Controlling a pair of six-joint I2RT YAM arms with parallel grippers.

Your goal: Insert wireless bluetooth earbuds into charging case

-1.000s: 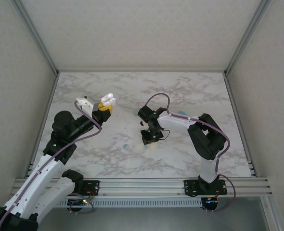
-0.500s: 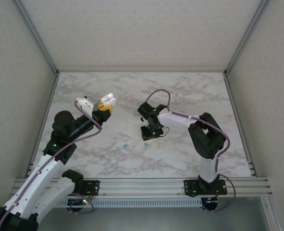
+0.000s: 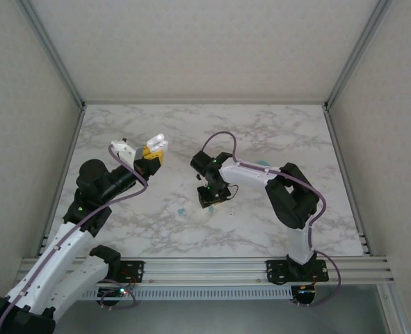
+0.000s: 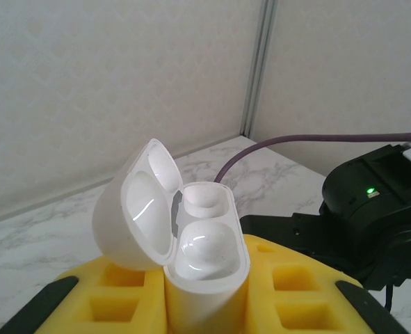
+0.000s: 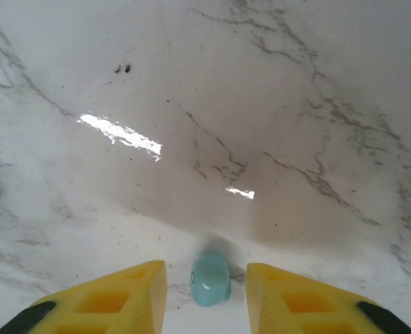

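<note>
Jaws, left: the left gripper [image 4: 205, 296] is clamped on the charging case [image 4: 206, 275]. Its yellow fingers [image 4: 115, 296] press the lower body from both sides, with no gap showing.
Jaws, right: the right gripper [image 5: 206, 292] is parted a little, and its two yellow fingers [image 5: 118, 299] are down at the table [image 5: 261, 104].
Right contact: a teal earbud [image 5: 210, 280] lies between the fingertips with a thin strip of marble visible on each side, so neither finger touches it and nothing is pinched.
Case, pose: held upright above the left half of the table [image 3: 122, 229] in the overhead view, well apart from the right gripper [image 3: 208, 200].
Case, look: white, glossy and rounded, with the lid [image 4: 132, 216] swung open to the left on its hinge.
Case, inside: two smooth wells [image 4: 208, 247] are in plain sight – both empty.
Earbud, look: a small, shiny, pale teal pebble, resting on the marble with a bright glint on top.
Earbud, place: near the middle of the table, under the right wrist.
Loose earbud: a teal speck [image 3: 181, 211] lies on the marble just left of the right gripper – too small to tell more.
Background, left wrist view: the right arm [image 4: 372, 216] and its purple cable [image 4: 309, 142] are beyond the case.
</note>
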